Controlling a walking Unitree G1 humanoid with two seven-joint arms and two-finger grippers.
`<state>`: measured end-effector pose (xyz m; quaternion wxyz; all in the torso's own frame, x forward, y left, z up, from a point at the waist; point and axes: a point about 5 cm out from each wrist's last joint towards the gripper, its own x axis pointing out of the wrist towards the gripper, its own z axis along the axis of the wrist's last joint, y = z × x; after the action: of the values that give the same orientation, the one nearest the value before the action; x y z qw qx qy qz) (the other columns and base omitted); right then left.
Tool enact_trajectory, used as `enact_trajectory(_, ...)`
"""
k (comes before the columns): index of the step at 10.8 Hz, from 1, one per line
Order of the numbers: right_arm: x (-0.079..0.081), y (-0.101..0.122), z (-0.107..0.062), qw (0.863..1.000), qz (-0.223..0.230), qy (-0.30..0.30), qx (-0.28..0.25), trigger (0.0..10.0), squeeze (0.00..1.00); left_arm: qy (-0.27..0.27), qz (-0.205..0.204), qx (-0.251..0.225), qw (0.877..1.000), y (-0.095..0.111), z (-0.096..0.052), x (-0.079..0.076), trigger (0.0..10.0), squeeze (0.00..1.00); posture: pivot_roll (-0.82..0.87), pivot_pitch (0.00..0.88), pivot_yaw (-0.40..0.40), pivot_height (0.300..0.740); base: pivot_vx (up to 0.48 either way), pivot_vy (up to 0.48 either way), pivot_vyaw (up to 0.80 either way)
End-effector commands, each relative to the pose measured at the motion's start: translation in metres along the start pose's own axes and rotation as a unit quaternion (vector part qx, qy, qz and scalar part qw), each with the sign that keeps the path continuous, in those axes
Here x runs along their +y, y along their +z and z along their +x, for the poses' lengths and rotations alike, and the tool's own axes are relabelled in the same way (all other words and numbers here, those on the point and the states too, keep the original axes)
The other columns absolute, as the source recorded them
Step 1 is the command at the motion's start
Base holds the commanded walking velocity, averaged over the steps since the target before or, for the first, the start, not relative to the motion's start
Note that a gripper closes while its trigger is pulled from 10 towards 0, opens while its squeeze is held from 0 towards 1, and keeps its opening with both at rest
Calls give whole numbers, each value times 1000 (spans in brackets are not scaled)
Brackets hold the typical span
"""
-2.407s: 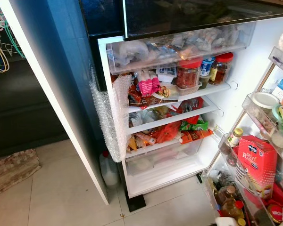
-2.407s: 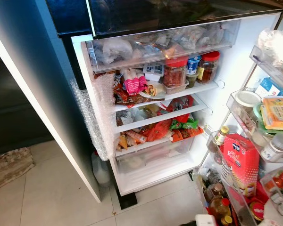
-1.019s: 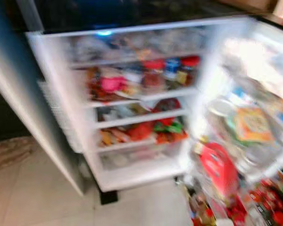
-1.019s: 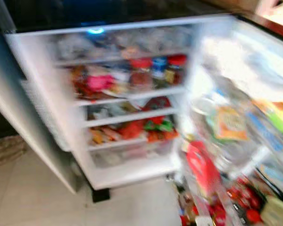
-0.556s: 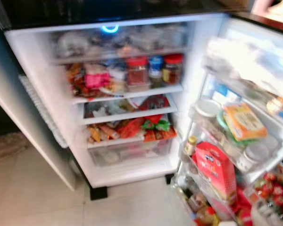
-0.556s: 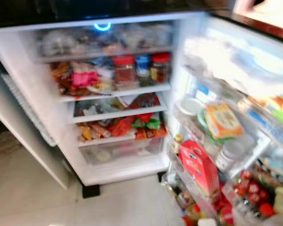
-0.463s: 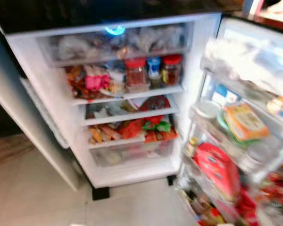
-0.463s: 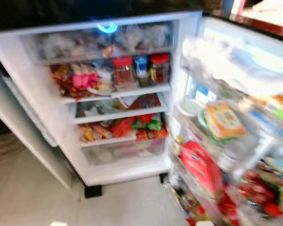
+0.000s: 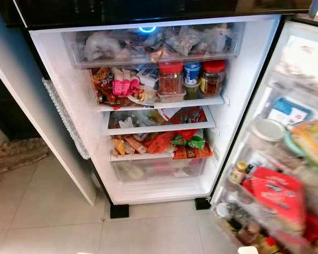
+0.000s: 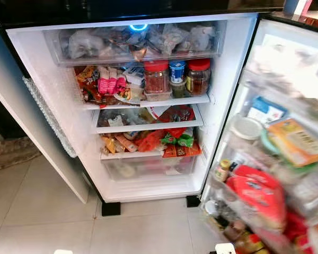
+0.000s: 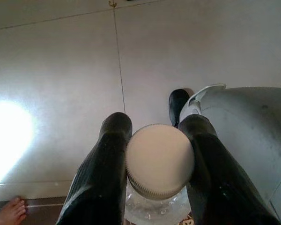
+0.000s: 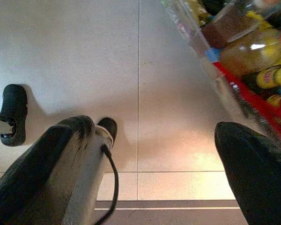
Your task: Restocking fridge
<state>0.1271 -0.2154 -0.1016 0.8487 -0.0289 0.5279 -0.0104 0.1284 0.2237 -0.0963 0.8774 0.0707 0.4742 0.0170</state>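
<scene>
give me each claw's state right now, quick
Left claw: closed on a clear bottle with a white cap.
Right claw: open, holding nothing, hanging over the tiled floor.

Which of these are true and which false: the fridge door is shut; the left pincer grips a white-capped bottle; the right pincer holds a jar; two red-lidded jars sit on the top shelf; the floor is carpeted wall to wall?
1. The fridge door is shut. False: it stands open, with its shelves in view.
2. The left pincer grips a white-capped bottle. True.
3. The right pincer holds a jar. False: its fingers are spread with nothing between them.
4. Two red-lidded jars sit on the top shelf. True.
5. The floor is carpeted wall to wall. False: it is pale tile.
</scene>
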Motion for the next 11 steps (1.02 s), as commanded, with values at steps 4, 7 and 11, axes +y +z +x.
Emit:
enact_trajectory(4,4,0,1,1000,-1,2,-1,10000,0,1,-13,-2,1000,-2,-1,2,10000,0,9,0,8,740,0,70,0)
enact_trajectory(7,5,0,1,1000,-3,1,-1,10000,0,2,-16,-4,1000,-1,-1,3,10000,0,13,0,9,740,0,0,0)
enact_trajectory(11,4,0,0,1000,-11,-4,-2,10000,0,13,-10,-45,999,6,-2,5,10000,0,27,0,5,740,0,0,0)
